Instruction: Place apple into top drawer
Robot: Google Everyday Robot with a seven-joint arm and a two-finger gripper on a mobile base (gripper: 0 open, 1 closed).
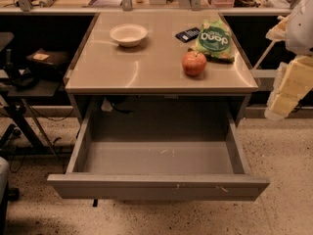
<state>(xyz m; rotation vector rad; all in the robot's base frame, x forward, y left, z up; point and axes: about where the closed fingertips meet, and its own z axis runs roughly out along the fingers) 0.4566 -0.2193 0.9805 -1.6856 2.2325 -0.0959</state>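
The apple (194,63), red-orange and round, sits on the right side of the table top (146,67), just in front of a green snack bag (215,39). The top drawer (159,158) is pulled wide open below the table's front edge, and its scuffed grey bottom holds nothing. My gripper (283,97) shows as pale cream parts at the right edge of the view. It hangs beside the table's right side, well above the height of the table top and well to the right of the apple. It holds nothing that I can see.
A white bowl (128,35) stands at the back left of the table top. A small dark device (188,34) lies beside the snack bag. A black stand with cables (29,77) is to the left. Speckled floor surrounds the drawer.
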